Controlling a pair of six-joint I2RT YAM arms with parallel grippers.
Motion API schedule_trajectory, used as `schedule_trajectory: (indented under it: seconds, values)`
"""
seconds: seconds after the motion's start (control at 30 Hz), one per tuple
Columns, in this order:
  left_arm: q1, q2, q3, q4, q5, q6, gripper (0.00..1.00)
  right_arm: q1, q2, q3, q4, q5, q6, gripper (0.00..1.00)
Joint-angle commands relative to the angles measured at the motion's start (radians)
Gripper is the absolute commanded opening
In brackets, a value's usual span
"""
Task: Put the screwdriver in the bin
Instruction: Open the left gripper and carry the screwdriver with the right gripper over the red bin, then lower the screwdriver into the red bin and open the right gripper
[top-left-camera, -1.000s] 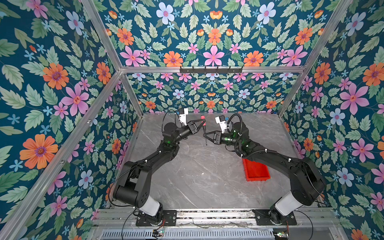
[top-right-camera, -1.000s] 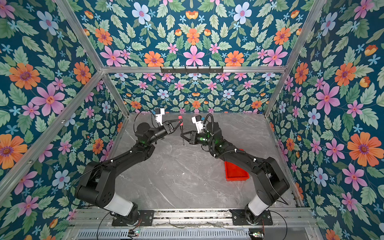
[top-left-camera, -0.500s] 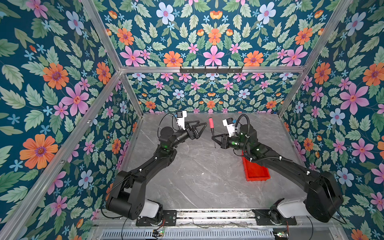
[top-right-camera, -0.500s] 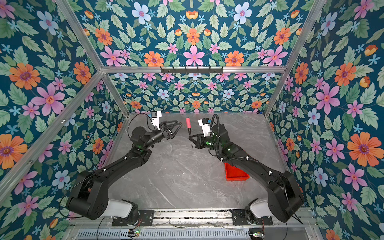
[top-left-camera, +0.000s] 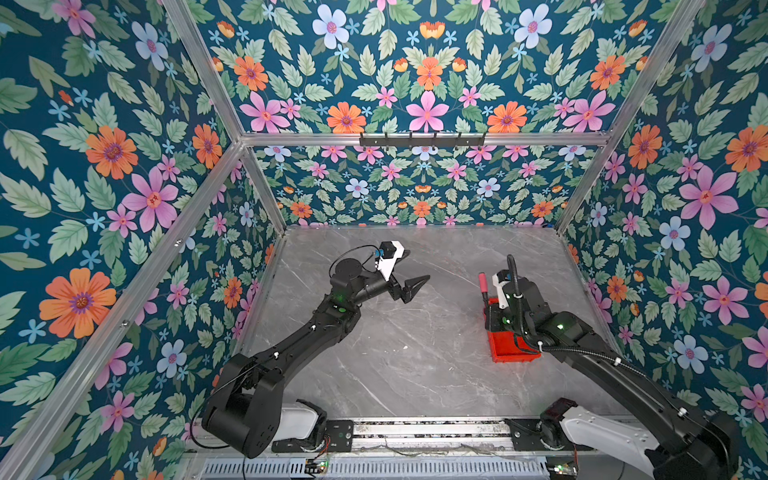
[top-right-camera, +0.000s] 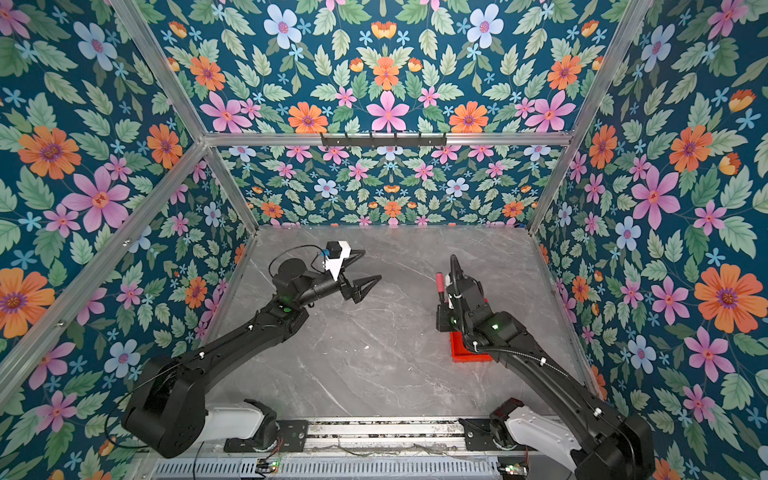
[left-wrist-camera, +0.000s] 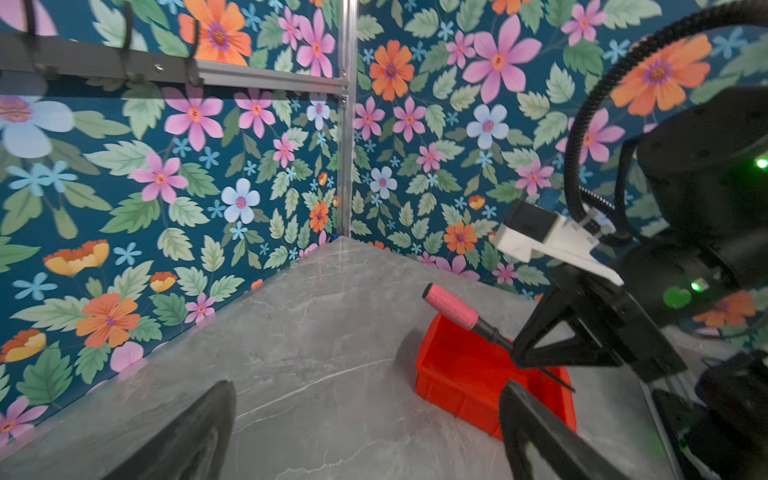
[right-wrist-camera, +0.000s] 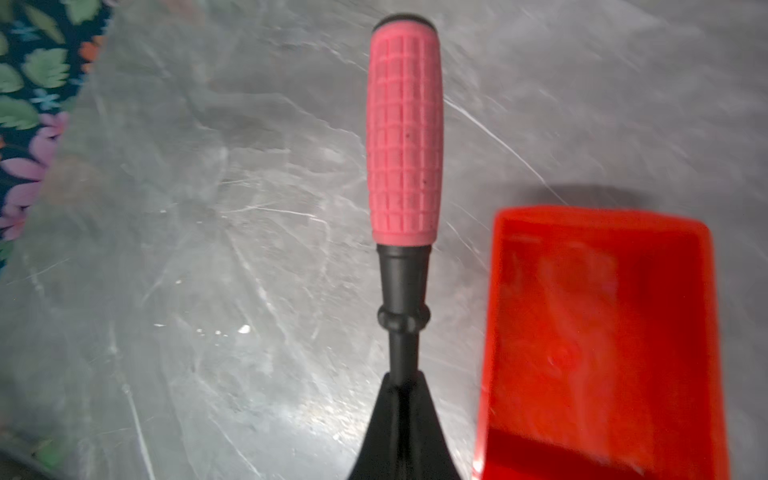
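**Handover done: the screwdriver is now at the bin**

A second ago your two pincers were meeting tip to tip at the far middle of the surface (top-left-camera: 415, 353). Now they are well apart. The left pincer (top-left-camera: 417, 264) has let go and pulled back to its own side, its jaws spread wide with nothing between them.

The right pincer (right-wrist-camera: 402, 386) has swung over to the bin (top-left-camera: 513, 353) with the screwdriver (top-left-camera: 483, 284). It is clenched on the dark neck just below the pink handle, which juts out ahead of the fingertips. The thin shaft trails out behind them.

You hold the tool in the air, not yet in the bin. In the left wrist view the screwdriver (left-wrist-camera: 451, 306) has its shaft end over the red bin (left-wrist-camera: 457, 374), while the handle pokes out past the rim. In the right wrist view the screwdriver (right-wrist-camera: 404, 137) has the bin (right-wrist-camera: 602, 332) beside the pincer rather than under the handle.

The carry looks nearly finished. You probably need to shift the pincer sideways and back so the handle sits over the bin floor. If you let go here, the heavy handle end may land on the rim or on the surface.
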Motion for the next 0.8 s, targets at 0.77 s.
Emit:
schedule_trajectory:
  seconds: [0.77]
  values:
    - [-0.109,0.066,0.104,-0.303,0.130,0.350,1.00,-0.199,0.110,-0.160,0.077,-0.018,0.312,0.00]
